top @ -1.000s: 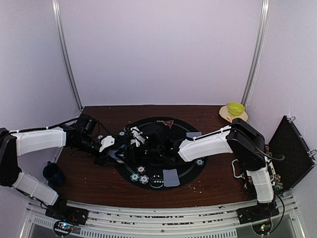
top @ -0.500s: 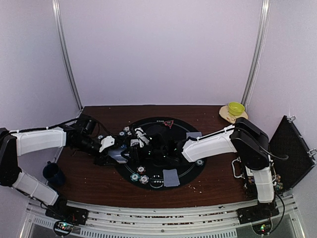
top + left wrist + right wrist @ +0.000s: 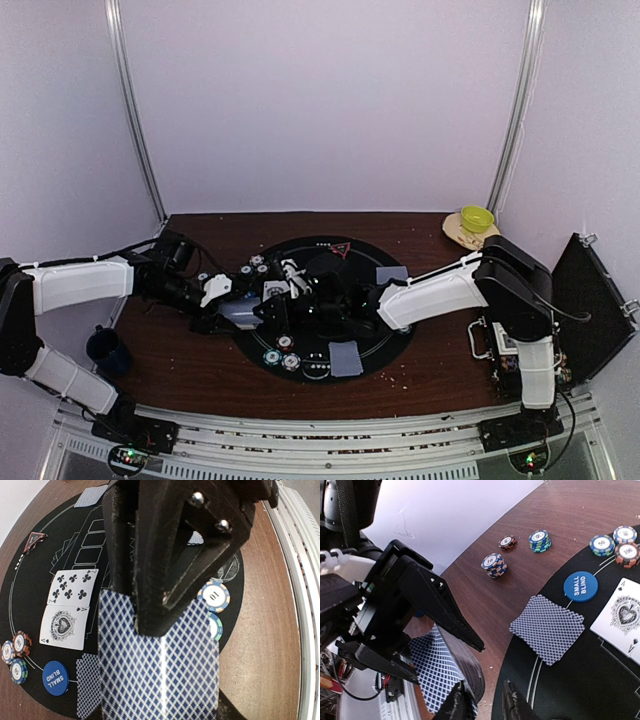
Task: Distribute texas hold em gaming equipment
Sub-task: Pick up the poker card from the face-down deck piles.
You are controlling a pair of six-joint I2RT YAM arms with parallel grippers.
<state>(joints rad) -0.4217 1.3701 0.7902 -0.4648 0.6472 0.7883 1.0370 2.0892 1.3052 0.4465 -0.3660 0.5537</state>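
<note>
Two end effectors are shown meeting over the left side of the mat (image 3: 385, 340) on the bench (image 3: 200, 370). The deck (image 3: 160, 675), back up, is clamped at its upper edge by the left end effector (image 3: 150, 622). It is held at the mat's left rim, near a face-down pair (image 3: 547, 626) and the blue button (image 3: 55, 678). The right end effector (image 3: 482, 700) is set to a narrow gap, with nothing seen between its fingers, and lies just beside a corner of the deck. The step in hand is judged to be the drawing of a top card for dealing. A good draw would be made with the deck held level and firmly gripped and the right fingers closed on one card only, at its free edge. The card would then be slid off along its own plane, clear of the seven (image 3: 73, 587) and ace (image 3: 63, 626) already laid face up.
</note>
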